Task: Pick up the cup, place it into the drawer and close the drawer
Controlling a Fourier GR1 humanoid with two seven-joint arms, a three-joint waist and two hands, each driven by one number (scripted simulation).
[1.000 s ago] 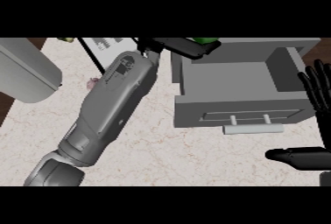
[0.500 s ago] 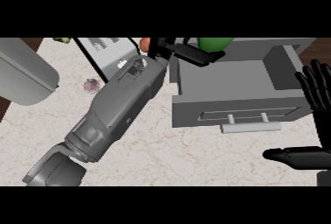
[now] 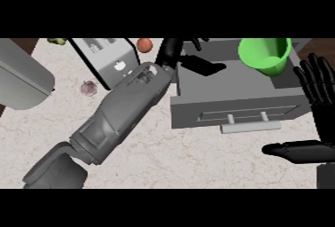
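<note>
The green cup (image 3: pixel 265 55) sits tilted over the back right part of the open grey drawer (image 3: pixel 235 91), its wide rim facing up and away. My left hand (image 3: pixel 180 55) is at the drawer's back left corner, a clear gap to the left of the cup, with its thumb stretched toward the cup and nothing in it. The left forearm (image 3: pixel 121 117) crosses the counter diagonally. At the picture's right edge my right hand (image 3: pixel 317 104) rests open, fingers up, beside the drawer. The drawer's front carries a pale bar handle (image 3: pixel 252 127).
A silver box (image 3: pixel 108 60) stands just left of my left wrist, with a red-orange fruit (image 3: pixel 145 44) behind it. A purplish bulb (image 3: pixel 88 88) lies on the marble counter (image 3: pixel 196 159). A large grey appliance (image 3: pixel 20 82) fills the left edge.
The left hand carried the cup to the right over the drawer. The cup has since left the hand and now sits lower and further right, in the drawer's back right part. The right hand stayed still.
</note>
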